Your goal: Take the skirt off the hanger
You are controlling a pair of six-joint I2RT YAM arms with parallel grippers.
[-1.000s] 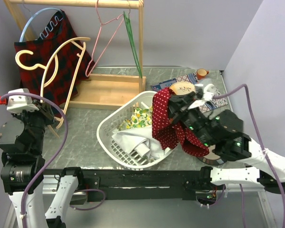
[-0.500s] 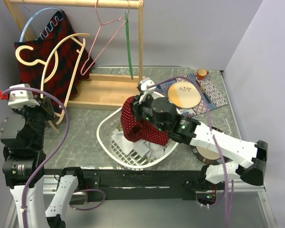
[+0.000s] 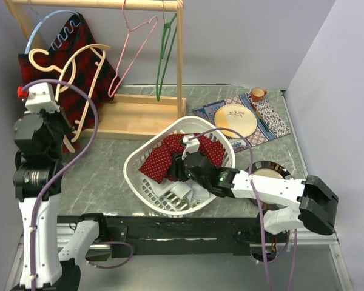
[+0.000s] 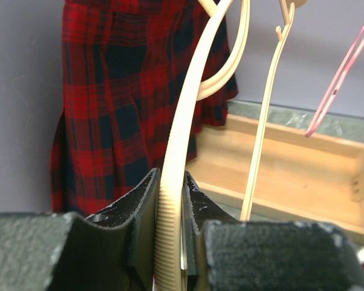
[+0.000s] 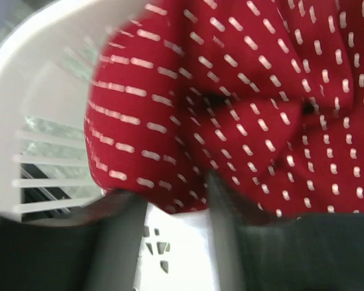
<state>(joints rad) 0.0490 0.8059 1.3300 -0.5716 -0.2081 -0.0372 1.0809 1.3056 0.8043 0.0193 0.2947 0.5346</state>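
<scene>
Dropping the skirt [image 3: 161, 159] into the basket [image 3: 129, 167], the right gripper [image 5: 170, 200] has sprung open. The left gripper [image 4: 170, 185] clamps the bare hanger [image 4: 189, 121], so the task is not finished yet.

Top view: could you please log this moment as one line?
left gripper: shut on cream hanger | right gripper: open at dotted skirt | dotted skirt: in basket, off hanger

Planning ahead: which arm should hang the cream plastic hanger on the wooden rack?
Left. The left gripper is shut on the cream plastic hanger beside the wooden rack; the right gripper is down in the white plastic basket.
</scene>
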